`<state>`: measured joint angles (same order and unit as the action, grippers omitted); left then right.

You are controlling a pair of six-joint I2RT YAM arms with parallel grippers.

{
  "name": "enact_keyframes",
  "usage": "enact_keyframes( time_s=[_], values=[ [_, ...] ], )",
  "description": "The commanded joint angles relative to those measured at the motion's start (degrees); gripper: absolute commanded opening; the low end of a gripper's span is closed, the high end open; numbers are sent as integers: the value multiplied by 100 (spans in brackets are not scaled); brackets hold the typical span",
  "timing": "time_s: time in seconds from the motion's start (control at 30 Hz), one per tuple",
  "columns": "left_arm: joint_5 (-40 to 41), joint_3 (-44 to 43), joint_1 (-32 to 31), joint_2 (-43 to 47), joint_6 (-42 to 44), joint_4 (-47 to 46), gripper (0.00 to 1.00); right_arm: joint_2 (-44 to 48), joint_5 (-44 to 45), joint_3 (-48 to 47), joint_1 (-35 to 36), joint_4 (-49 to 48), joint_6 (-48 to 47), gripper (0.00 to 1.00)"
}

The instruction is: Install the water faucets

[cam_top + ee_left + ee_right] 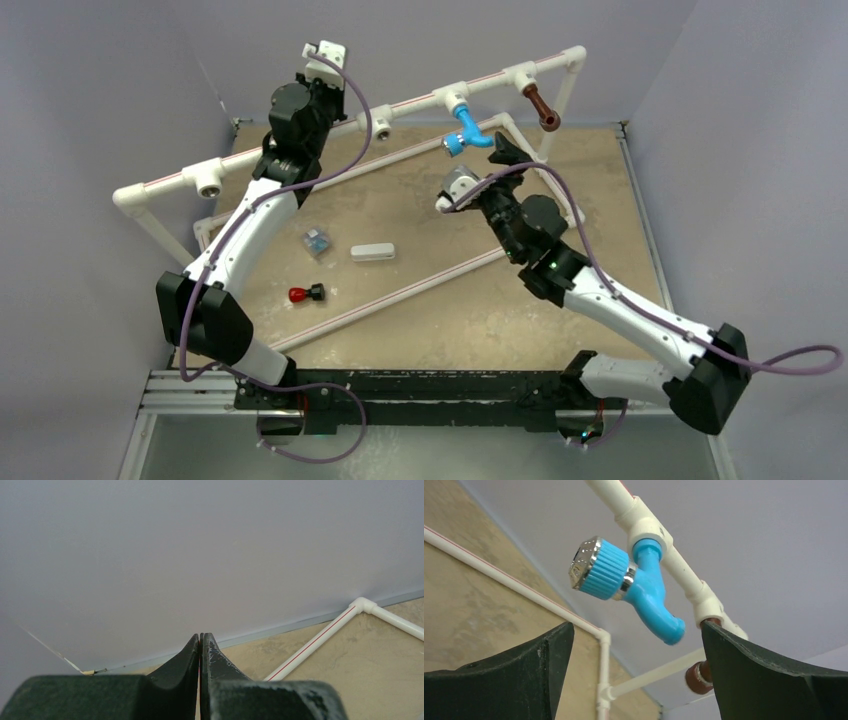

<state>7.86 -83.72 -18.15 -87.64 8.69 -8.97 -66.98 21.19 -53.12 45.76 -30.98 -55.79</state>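
The bright blue water faucet (466, 130) hangs plugged into a white tee (452, 100) on the raised pipe rail, spout to the right. In the right wrist view, the blue faucet (634, 587) shows its silvery end pointing left. The dark brown faucet (541, 106) sits in the neighbouring tee to the right, and the right finger partly hides the brown faucet (698, 677). My right gripper (503, 150) stands open just below the blue faucet, holding nothing; the right gripper (636, 626) spreads wide. My left gripper (312, 62) is raised near the rail's left half; the left gripper (201, 636) is shut and empty.
A white rectangular block (372, 252), a small red-and-black part (306, 294) and a small grey-blue part (317, 241) lie on the tan table. Two bare tees (210, 180) (380, 125) sit on the rail. A low pipe frame (400, 292) crosses the table.
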Motion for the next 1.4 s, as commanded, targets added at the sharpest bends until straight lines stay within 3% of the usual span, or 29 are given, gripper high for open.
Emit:
enact_keyframes(
  time_s=[0.0,0.4,0.67,0.8,1.0,1.23,1.37],
  values=[
    [-484,122,-127,-218,-79,659,0,785,-450,-52,28,690,1660,98],
    [-23,-320,-127,-252,-112,550,0,1807,-513,75,30,2578,5689,98],
    [-103,-1668,-127,-292,-310,824,0,1762,-1324,440,30,3221,7362,98],
    [-494,-1986,-132,66,-664,1106,6,1731,-1446,887,30,3126,7961,98],
    [-1502,-1784,-127,920,-1441,2116,31,2039,-1082,1387,26,2665,8436,98],
    [-2646,-591,-127,2457,-2197,3456,56,2493,227,1371,29,2838,9011,98],
    [-3124,159,-127,3442,-2544,4083,64,2690,863,1291,30,3012,9165,98]
  ],
)
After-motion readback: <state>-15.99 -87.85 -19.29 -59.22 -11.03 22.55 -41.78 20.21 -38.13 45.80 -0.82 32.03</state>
